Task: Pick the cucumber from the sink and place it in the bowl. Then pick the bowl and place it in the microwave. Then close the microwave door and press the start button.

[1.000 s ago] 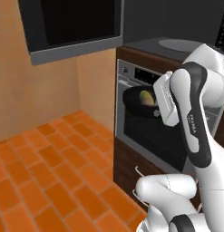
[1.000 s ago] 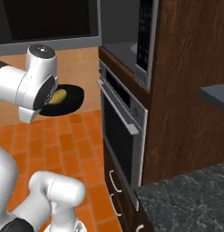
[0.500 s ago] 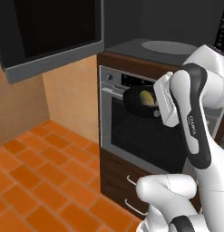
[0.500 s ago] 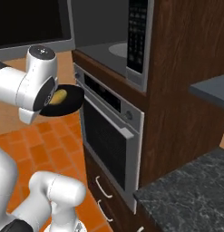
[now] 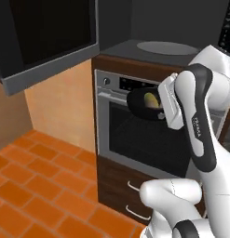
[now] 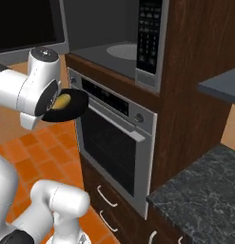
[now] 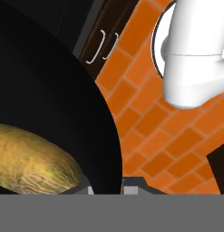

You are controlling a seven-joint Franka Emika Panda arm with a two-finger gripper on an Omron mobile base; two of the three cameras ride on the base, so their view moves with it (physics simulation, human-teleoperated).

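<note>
The black bowl (image 5: 139, 105) hangs in the air in front of the oven, with the yellow-green cucumber (image 5: 151, 99) lying inside it. My gripper (image 5: 163, 110) is shut on the bowl's rim. From the right side, the bowl (image 6: 73, 106) with the cucumber (image 6: 61, 101) sits just below the open microwave (image 6: 102, 35). In the hand view the bowl (image 7: 54, 104) and the cucumber (image 7: 31, 161) are close up, and the gripper (image 7: 106, 188) pinches the rim. The turntable plate (image 5: 167, 47) lies in the grey microwave interior. The microwave door (image 5: 46, 37) stands swung open to the left. The sink is out of view.
A steel oven (image 5: 139, 135) with a handle and knob sits under the microwave, with wooden drawers (image 6: 107, 200) below it. The microwave keypad (image 6: 148, 38) is on a tall wood cabinet. A dark stone counter (image 6: 200, 190) is at the right. Orange tile floor (image 5: 37, 186) lies below.
The whole picture has shifted: the base has moved, so the oven and microwave now stand nearer and more central. Arm, bowl and cucumber keep the same pose relative to the base.
</note>
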